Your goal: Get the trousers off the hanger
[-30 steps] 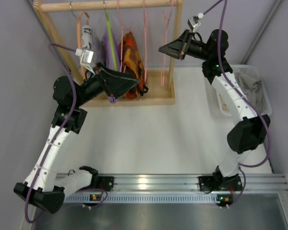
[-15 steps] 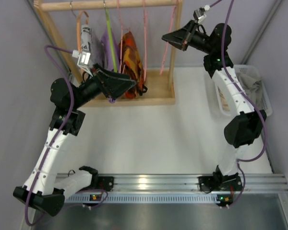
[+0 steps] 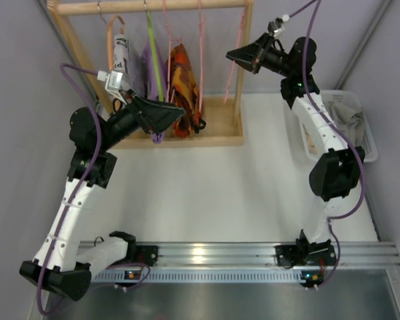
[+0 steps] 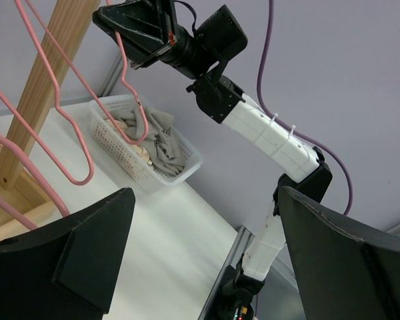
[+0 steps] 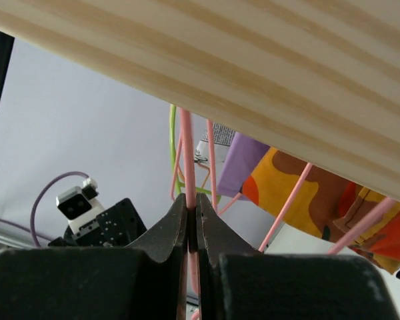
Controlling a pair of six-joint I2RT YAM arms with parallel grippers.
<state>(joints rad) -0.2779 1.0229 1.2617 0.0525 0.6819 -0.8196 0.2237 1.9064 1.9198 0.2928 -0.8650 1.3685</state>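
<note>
Only container here is the white basket (image 3: 343, 97) at the right edge of the bench, and it's got a crumpled heap of beige-grey cloth (image 3: 350, 120) in it.

The trousers (image 3: 184, 80), orange and yellow patterned, hang on the wooden rack (image 3: 153, 8) at the far edge toward the left corner, right next to a purple garment (image 3: 149, 63). My left gripper (image 3: 177, 115) is spread wide with nothing in it. Its tips are high up in front of the rack, clear of the trousers.

My right gripper (image 5: 191, 217) is up by the rack's right post, pinched tight on the wire of a bare pink hanger (image 5: 186, 153), well apart from the trousers. I honestly can't make out which hanger the trousers are on.

The bench top (image 3: 207, 187) is plain white, there's a metal rail (image 3: 220, 253) along the near edge where my bases sit, and the walls (image 3: 13, 67) are pale lilac all round.
</note>
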